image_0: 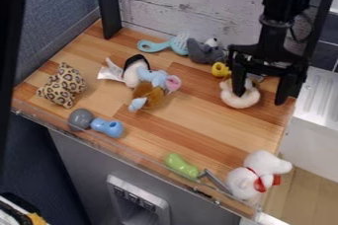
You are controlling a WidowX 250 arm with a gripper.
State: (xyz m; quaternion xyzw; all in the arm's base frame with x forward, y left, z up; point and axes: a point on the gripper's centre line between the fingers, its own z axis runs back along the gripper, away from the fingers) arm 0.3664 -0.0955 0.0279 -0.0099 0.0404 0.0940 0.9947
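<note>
We see the pincer wide open, its two fingers well spread and nothing clamped between them. It hangs low over the counter; one finger comes down in front of the cream toy, though we can't tell whether they touch, and the other is to the toy's right.

Taking the cream toy as our landmark, we find the yellow toy just behind it, and the grey plush farther back to the left, beside the teal brush. Well to its left are the blue plush, the brown plush and the black-and-white plush, bunched together, with a silvery wrapper past them and the leopard-print plush farthest out. In front of it and far left, we see a grey ball against a blue toy. Nearer the front edge than it are the green toy, a grey utensil and the white plush with its red ribbon.
</note>
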